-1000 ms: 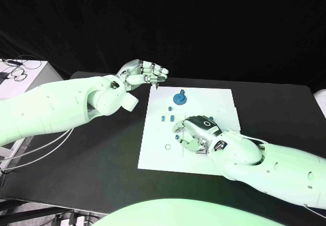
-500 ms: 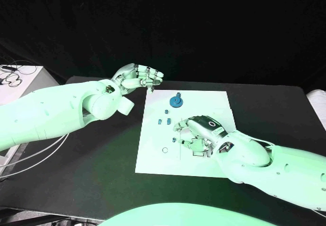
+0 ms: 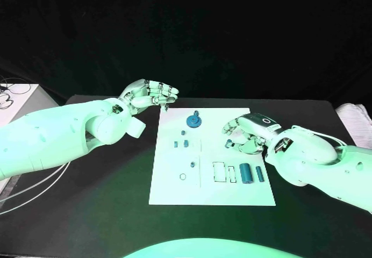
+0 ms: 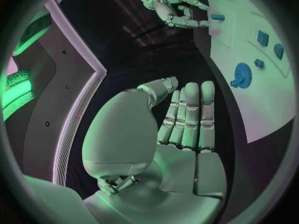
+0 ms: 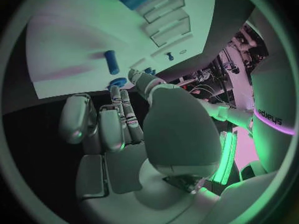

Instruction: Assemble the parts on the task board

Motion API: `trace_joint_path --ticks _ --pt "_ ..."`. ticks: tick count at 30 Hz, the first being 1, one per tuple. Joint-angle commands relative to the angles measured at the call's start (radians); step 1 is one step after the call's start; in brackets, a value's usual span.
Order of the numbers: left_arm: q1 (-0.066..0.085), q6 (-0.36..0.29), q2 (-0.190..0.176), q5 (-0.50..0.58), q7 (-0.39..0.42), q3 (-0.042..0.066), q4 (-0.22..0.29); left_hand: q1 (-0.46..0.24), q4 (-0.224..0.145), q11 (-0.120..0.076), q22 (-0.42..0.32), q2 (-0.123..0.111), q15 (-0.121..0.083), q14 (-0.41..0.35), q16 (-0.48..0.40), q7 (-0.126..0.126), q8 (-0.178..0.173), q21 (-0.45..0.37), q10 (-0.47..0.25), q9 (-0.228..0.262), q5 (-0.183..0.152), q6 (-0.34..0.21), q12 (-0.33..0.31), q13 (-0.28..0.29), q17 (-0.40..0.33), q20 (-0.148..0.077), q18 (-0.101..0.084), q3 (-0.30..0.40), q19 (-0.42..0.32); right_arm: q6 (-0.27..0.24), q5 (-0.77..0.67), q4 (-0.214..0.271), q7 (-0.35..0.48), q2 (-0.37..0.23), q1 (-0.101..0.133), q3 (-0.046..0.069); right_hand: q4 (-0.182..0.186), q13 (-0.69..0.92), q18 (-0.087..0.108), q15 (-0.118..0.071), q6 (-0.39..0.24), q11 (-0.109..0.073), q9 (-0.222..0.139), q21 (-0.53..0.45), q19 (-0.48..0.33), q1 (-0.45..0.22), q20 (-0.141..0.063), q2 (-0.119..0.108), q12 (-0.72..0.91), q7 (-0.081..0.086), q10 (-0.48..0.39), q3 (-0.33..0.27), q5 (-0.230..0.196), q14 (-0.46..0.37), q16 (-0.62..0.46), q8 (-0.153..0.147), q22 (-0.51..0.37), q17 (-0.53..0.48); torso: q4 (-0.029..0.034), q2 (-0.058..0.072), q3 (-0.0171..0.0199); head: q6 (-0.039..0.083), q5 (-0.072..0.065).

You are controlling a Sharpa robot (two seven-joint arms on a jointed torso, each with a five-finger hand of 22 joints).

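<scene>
**Both hands hovering at the board's far half**

We are looking at the white task board (image 3: 209, 185) lying flat on the black table (image 3: 101, 204). A round blue disc-shaped part (image 3: 193, 120) is sitting near the board's far edge. Two small blue blocks (image 3: 181, 143) are lying just nearer than it, and a tiny blue peg (image 3: 192, 164) and a thin ring outline (image 3: 183, 176) are sitting nearer still. Towards the board's right side, two blue cylinders (image 3: 251, 173) are lying side by side, just beside some rectangular outlines (image 3: 224, 171).

The left hand (image 3: 149, 94) is hanging over the table just off the board's far left corner, its fingers curled in and pressed together; in the left wrist view the fingers (image 4: 190, 115) are lying straight and side by side, holding nothing we can see.

The right hand (image 3: 247, 134) is hanging over the board's right part, fingers bent downward. A small dark piece may be sitting at its fingertips, but we cannot tell whether it is pinching it.
</scene>
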Motion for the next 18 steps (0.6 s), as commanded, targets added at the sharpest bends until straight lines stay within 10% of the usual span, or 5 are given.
trace_joint_path --ticks 1,18 --pt "0.001 0.019 0.004 0.006 0.006 0.001 0.001 -0.003 -0.003 0.000 -0.002 0.005 0.004 -0.003 0.006 0.001 0.006 -0.006 -0.008 -0.001 0.003 -0.008 0.004 0.001 0.001 0.006 0.016 -0.004 0.003 0.078 -0.017 -0.025 0.007 0.001 0.005 0.000 0.002 -0.006 0.002 0.004 -0.003 0.000 -0.001 -0.013 -0.010 0.009 0.000 0.002 -0.007 -0.006 -0.013 -0.020 -0.016 0.002 -0.007 -0.006 -0.008 -0.009 0.0016 0.000 -0.0016 0.000 -0.001" --pt "0.001 0.021 0.000 0.006 0.005 0.001 0.002 -0.004 -0.002 0.000 -0.002 0.005 0.004 -0.004 0.006 0.001 0.006 -0.007 -0.009 -0.001 0.003 -0.009 0.005 0.001 0.001 0.006 0.016 -0.005 0.003 0.131 -0.045 -0.080 0.000 0.033 0.004 0.000 0.013 -0.014 0.000 0.004 0.010 -0.003 0.000 -0.007 -0.003 0.032 -0.001 0.023 0.014 -0.014 0.006 -0.068 -0.017 -0.001 -0.005 -0.005 0.001 -0.012 0.0007 0.003 0.0002 0.003 -0.004"
